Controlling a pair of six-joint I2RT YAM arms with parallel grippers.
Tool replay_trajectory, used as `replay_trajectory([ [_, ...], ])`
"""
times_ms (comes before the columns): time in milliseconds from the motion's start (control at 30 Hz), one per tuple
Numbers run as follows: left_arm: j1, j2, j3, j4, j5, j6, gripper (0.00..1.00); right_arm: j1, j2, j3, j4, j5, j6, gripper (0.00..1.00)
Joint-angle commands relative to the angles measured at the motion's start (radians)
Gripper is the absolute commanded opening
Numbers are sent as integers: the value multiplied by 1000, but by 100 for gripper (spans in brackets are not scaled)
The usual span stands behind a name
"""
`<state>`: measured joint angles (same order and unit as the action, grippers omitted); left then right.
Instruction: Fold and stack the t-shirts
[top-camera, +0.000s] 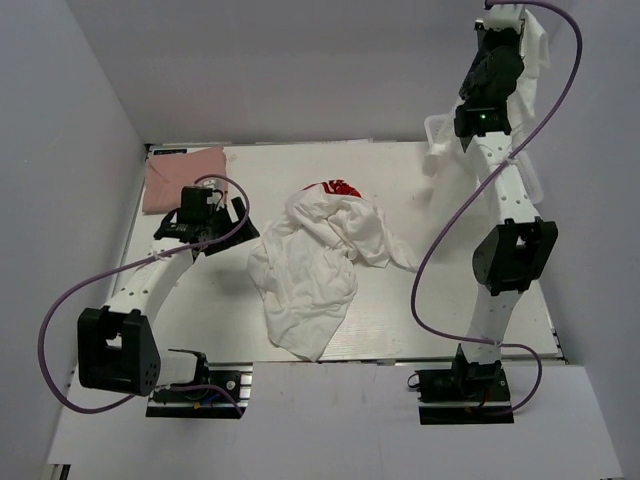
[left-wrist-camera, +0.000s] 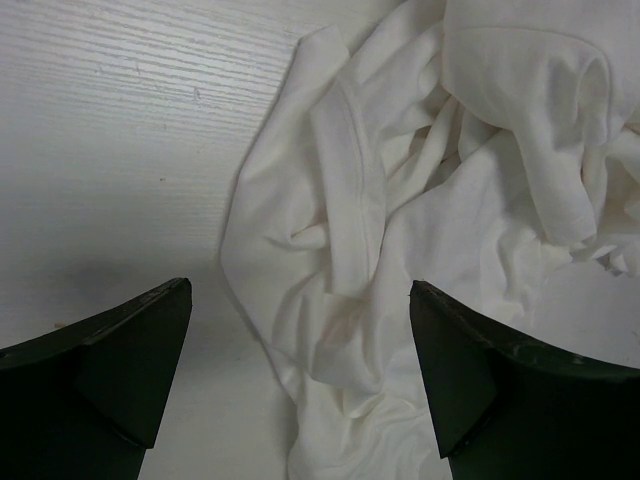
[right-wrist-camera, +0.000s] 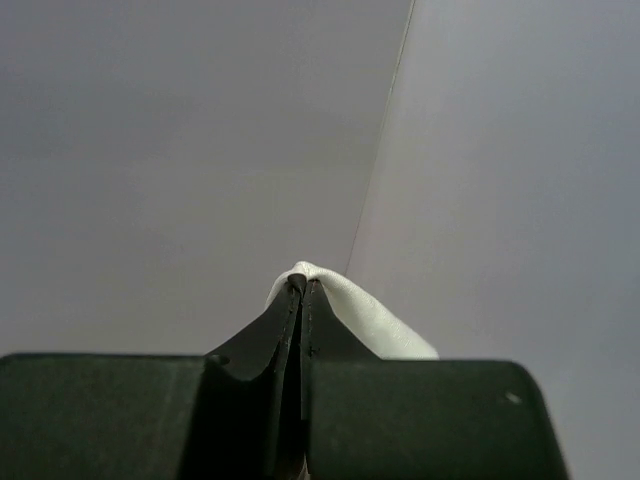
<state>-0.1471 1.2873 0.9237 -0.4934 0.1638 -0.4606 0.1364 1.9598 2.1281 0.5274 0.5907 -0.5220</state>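
Note:
A crumpled white t-shirt (top-camera: 315, 260) with a red print (top-camera: 335, 188) lies in a heap mid-table; the left wrist view shows its folds (left-wrist-camera: 420, 200). A folded dusty-pink t-shirt (top-camera: 180, 175) rests at the back left. My left gripper (top-camera: 238, 212) hovers between the two, open and empty, its fingertips (left-wrist-camera: 160, 310) over the heap's left edge. The right arm is raised high at the back right. There my right gripper (right-wrist-camera: 303, 282) is shut on a fold of white t-shirt cloth (right-wrist-camera: 370, 315), which hangs beside the wrist (top-camera: 537, 40).
A white plastic basket (top-camera: 437, 128) stands at the back right, partly hidden behind the right arm. Pale walls close in the table on the left, back and right. Purple cables loop off both arms.

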Motion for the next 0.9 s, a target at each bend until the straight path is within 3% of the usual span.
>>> replay_trajectory([
  [0, -5, 13, 4, 9, -4, 10, 100, -46, 4, -26, 100, -51, 36, 0],
  [300, -5, 33, 14, 18, 17, 10, 100, -116, 76, 10, 88, -9, 109, 0],
  [867, -5, 138, 86, 64, 74, 10, 100, -238, 30, 70, 120, -120, 132, 0],
])
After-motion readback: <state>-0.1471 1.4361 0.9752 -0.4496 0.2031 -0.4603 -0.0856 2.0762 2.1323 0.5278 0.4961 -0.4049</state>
